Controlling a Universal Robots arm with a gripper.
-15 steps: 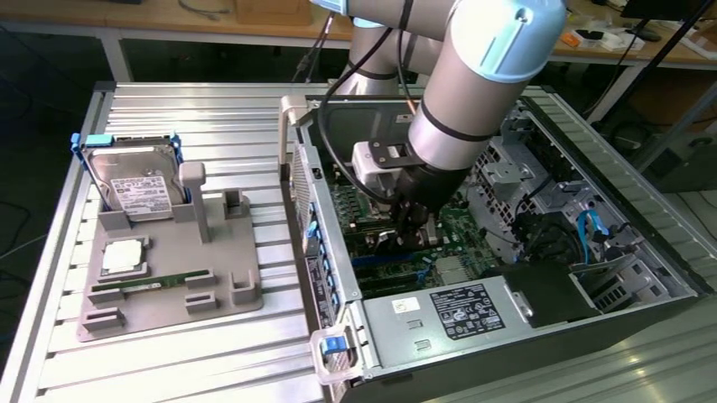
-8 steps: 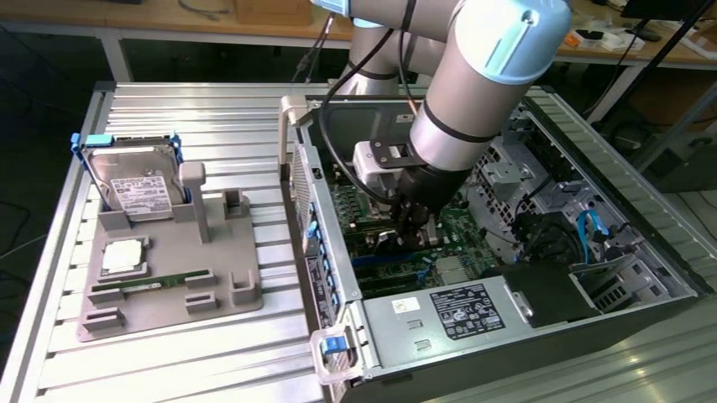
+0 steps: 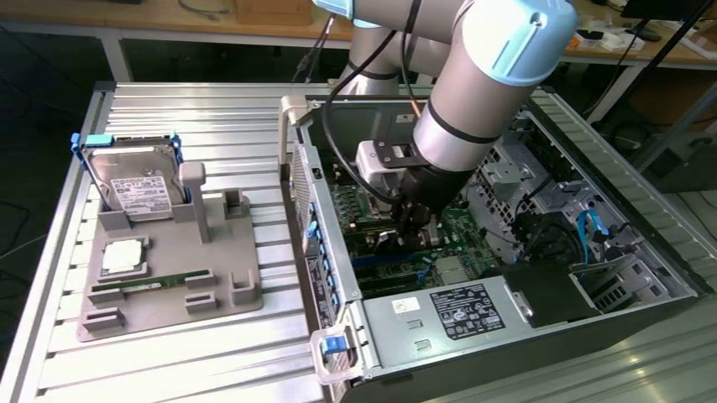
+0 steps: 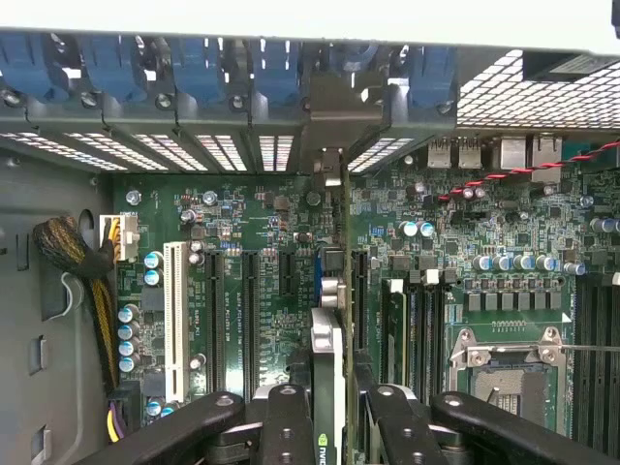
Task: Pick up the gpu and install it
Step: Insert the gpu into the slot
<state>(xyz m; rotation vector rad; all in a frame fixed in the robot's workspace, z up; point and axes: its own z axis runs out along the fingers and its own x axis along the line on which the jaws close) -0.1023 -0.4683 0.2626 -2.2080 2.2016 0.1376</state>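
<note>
End effector (image 4: 334, 402) tight around gpu (image 4: 326, 339) edge

A silver labelled hard drive (image 3: 134, 189), a square silver chip (image 3: 123, 256) and a narrow green memory stick (image 3: 151, 283) are being held in a grey plastic holder (image 3: 168, 317), which is being carried by a ribbed aluminium bench (image 3: 213, 117).

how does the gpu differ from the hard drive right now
The gpu stands on edge, clamped in the gripper over the motherboard inside the case; the hard drive leans in the grey holder outside it. The gpu is thin and dark; the hard drive is silver, labelled, in a blue frame. Both are flat computer parts.
</note>
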